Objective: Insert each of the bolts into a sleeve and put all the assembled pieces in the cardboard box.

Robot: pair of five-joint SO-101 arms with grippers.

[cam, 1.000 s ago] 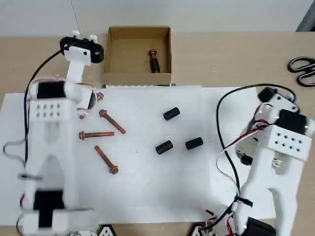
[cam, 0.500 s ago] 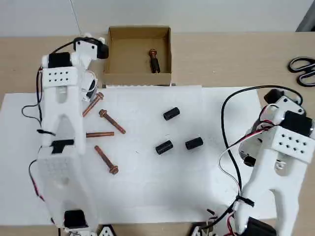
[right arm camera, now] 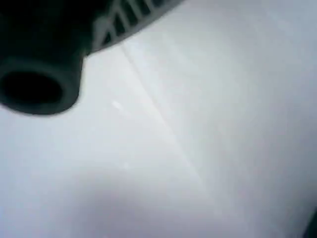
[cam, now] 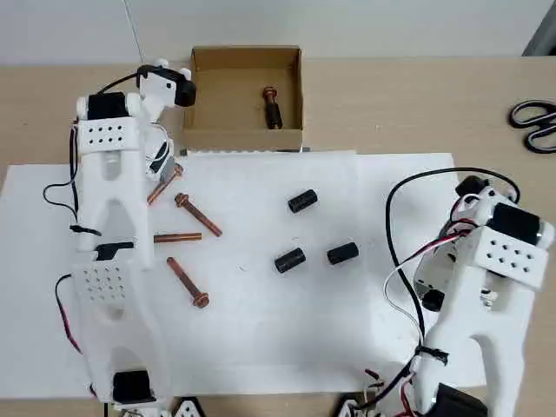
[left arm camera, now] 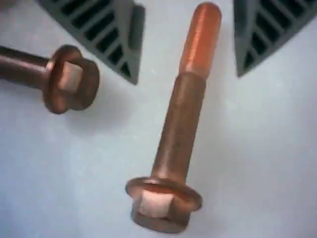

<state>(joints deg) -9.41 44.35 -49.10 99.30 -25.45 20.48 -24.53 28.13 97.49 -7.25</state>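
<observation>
Entry: bolt pick-up, left part of the white sheet [cam: 261, 330]. The left gripper [left arm camera: 185, 74] stood well open and held nothing. Its two ribbed fingers [left arm camera: 106, 34] straddled the threaded end of a copper bolt [left arm camera: 176, 134] that lay flat on the sheet with its head pointing away from the jaws. A neighbouring bolt [left arm camera: 69, 79] lay with its head just beside one finger. The right gripper [right arm camera: 84, 39], over the sheet's right part, appeared closed on a black sleeve [right arm camera: 39, 87] with the open bore showing. Other stock: two further bolts [cam: 188, 282] near the left arm, three loose sleeves [cam: 302, 201] mid-sheet, and one assembled piece [cam: 273, 107] lying in the cardboard box [cam: 243, 139] beyond the sheet's far edge. Handling note, by judgement: the jaws sat at the very tip, so a grip nearer the head would likely suit better, leaving the thread free to enter the sleeve. The fingers should close squarely across the shank to stop it pivoting, and stay clear of the neighbouring head.
</observation>
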